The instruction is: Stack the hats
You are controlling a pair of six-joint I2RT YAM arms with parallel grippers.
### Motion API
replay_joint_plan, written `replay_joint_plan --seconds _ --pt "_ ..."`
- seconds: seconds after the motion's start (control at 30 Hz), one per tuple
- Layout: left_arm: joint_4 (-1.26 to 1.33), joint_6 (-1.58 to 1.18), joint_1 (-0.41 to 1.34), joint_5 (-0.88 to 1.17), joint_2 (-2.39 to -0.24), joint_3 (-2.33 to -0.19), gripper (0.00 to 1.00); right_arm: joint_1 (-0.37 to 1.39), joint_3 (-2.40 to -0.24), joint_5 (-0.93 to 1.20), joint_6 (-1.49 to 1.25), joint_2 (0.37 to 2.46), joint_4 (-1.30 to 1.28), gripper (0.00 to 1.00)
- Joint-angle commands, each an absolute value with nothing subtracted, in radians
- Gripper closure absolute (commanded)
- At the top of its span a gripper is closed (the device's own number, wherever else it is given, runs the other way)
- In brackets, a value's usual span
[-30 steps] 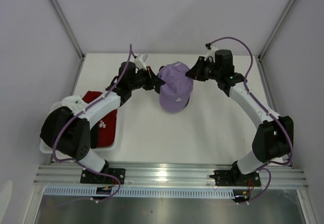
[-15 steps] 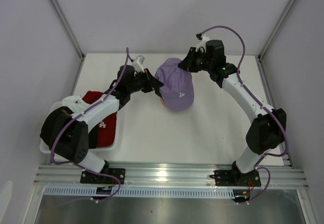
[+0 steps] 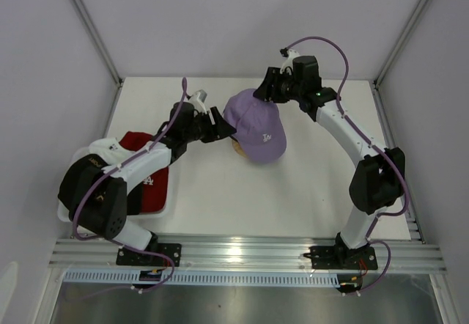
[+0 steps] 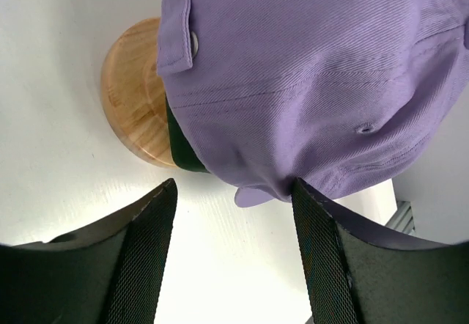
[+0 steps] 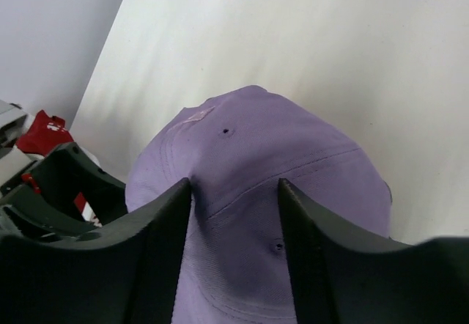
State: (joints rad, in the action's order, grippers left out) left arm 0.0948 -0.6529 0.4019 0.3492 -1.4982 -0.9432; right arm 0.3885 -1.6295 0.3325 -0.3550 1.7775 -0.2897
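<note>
The lavender hat [image 3: 255, 126] rests over the round wooden stand [image 3: 236, 146] at mid-table. Its crown fills the left wrist view [image 4: 315, 82], with the stand [image 4: 135, 97] showing beneath its left edge. My left gripper [image 3: 223, 130] is open at the hat's left rim; one fingertip [image 4: 299, 186] touches the fabric, and the hat's edge lies between the jaws. My right gripper [image 3: 265, 93] is open at the hat's far side, its fingers straddling the crown [image 5: 249, 155]. A red hat [image 3: 150, 181] with a white logo lies in the basket on the left.
A white basket [image 3: 173, 192] sits at the table's left edge under my left arm. A dark green patch [image 4: 183, 155] shows beneath the lavender hat's rim. Grey walls enclose the table on three sides.
Both grippers went from shut on the lavender hat to open. The hat shifted slightly right and settled on the stand. My right arm swung leftward and back.
</note>
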Motion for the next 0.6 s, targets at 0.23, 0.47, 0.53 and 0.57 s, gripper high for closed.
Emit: replay_joint_plan --seconds 0.23,0.47,0.53,0.57 --pt "0.049 -0.568 0.394 0.31 -1.407 -0.959 0.2 0.376 -1.704 0.334 -0.256 1.737 -0.406 0.14" --pt "-0.152 -0.442 0.379 0.206 -1.267 -1.074 0.0 0.318 -1.804 0.296 -0.204 1.609 -0.469 0.01" --pt "-0.236 -0.413 0.377 0.114 -1.197 -1.109 0.01 0.305 -1.798 0.27 -0.189 1.568 -0.489 0.01" --pt "-0.27 -0.402 0.377 0.073 -1.172 -1.117 0.0 0.304 -1.79 0.256 -0.181 1.556 -0.494 0.01"
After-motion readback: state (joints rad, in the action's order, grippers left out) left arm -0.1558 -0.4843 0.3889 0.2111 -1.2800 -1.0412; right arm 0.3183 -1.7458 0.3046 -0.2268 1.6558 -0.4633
